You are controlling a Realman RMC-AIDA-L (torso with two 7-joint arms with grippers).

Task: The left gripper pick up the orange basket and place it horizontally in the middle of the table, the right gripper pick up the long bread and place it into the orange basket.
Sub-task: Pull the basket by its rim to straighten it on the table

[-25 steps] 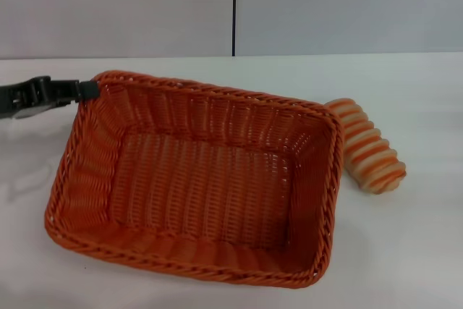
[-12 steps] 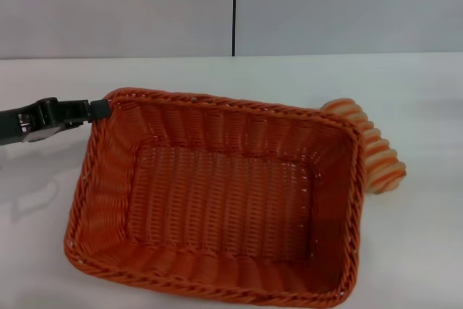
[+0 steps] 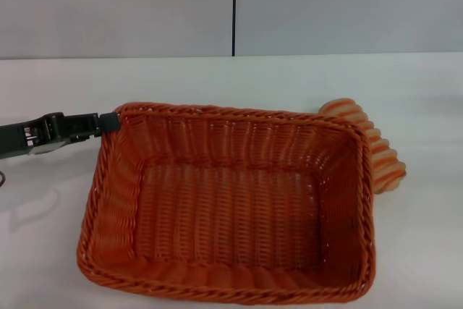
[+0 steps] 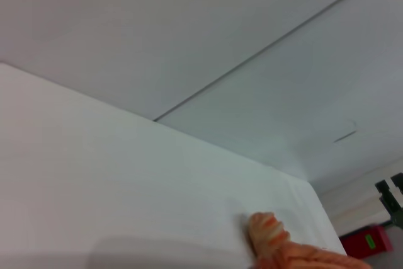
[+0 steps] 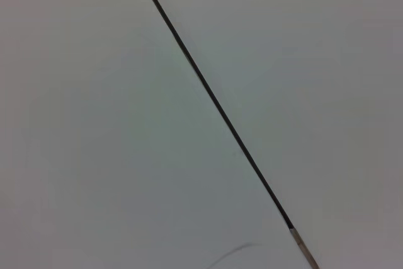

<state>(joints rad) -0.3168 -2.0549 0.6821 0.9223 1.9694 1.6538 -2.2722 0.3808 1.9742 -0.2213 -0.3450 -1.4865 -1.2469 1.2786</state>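
The orange basket [image 3: 231, 208] fills the middle front of the table [image 3: 217, 77] in the head view, its long side running left to right. My left gripper [image 3: 110, 121] reaches in from the left and is opening at the basket's far-left rim corner. The long bread [image 3: 376, 151] lies just beyond the basket's right end, partly hidden by the rim. In the left wrist view the long bread [image 4: 269, 234] and a bit of the orange basket rim [image 4: 315, 259] show low down. My right gripper shows at the right edge of that view.
A grey wall [image 3: 116, 5] with a dark vertical seam [image 3: 234, 5] stands behind the table. Bare white tabletop lies to the left, right and behind the basket. The right wrist view shows only wall and the dark seam [image 5: 214, 102].
The left gripper has dragged the basket rightward and toward the front, turning it so its long side lies square across the table. The basket's right rim now covers more of the bread.
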